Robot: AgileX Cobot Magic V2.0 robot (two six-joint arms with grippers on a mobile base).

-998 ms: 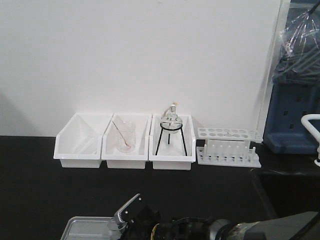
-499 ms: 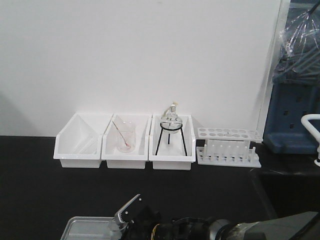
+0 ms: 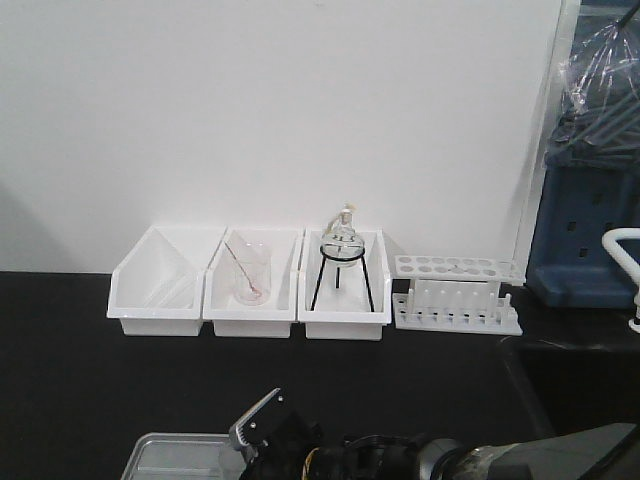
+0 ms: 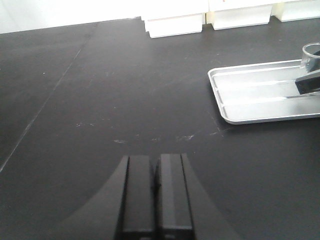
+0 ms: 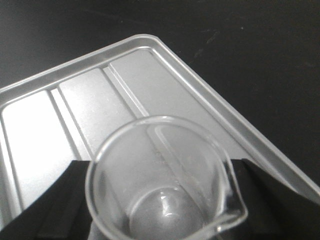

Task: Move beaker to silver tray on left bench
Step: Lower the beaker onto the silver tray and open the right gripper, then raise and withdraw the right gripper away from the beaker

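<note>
Our right hand (image 5: 160,200) is letting go of the beaker (image 5: 162,175), upright on the tray (image 5: 100,95) beneath it. We should finish opening that hand and draw it away. Our left hand (image 4: 155,195) is pressed together, idle.

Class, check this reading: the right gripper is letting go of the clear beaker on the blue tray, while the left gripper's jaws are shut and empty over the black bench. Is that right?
One detail is wrong. The tray under the beaker is not blue: it is the silver tray, as the right wrist view shows. The rest stands: the right gripper is letting go of the beaker, and the left gripper is shut and empty over the black bench.
</note>
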